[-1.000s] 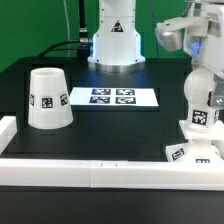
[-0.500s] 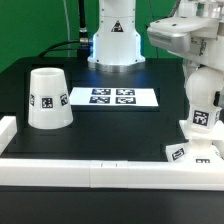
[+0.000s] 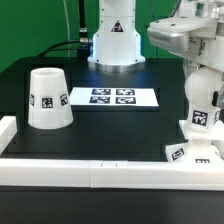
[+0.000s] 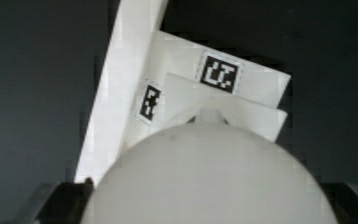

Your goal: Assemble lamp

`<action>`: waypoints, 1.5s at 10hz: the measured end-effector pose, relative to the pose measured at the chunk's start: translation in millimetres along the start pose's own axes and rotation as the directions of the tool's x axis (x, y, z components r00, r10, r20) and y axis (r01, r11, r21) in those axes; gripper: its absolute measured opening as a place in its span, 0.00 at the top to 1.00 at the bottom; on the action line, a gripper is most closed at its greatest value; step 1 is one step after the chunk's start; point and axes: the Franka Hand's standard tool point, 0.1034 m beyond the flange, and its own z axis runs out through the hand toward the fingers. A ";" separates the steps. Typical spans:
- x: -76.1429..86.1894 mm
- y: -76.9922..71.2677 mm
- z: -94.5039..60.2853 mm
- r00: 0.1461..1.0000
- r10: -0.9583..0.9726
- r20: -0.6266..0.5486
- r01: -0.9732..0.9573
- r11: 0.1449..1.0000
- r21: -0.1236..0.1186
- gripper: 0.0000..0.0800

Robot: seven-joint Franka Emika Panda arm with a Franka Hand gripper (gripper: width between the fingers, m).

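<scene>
Shade, a tapered white plastic cup (image 3: 45, 98), stands alone at the exterior view's left; flat white marker board (image 3: 112, 98) lies mid-table. At right, rounded white plastic bulb (image 3: 203, 105) on its stem stands upright on flat square white base (image 3: 188, 152). Gripper (image 3: 197, 66) sits over bulb top; closed on it. Advice: keep stem vertical, twist gently, avoid side load.

Exterior wide across table (image 3: 110, 135); wrist close above bulb (image 4: 202, 175), shared
</scene>
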 end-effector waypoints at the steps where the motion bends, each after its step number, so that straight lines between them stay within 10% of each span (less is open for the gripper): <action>1: 0.2 -0.4 0.2 0.991 0.134 -0.007 -0.134 0.991 0.003 0.28; 10: 3.1 1.9 -0.4 0.582 0.813 -0.009 -0.812 0.582 0.049 0.28; 15: -2.2 1.5 -0.9 0.075 0.997 -0.012 -0.992 0.076 0.097 0.28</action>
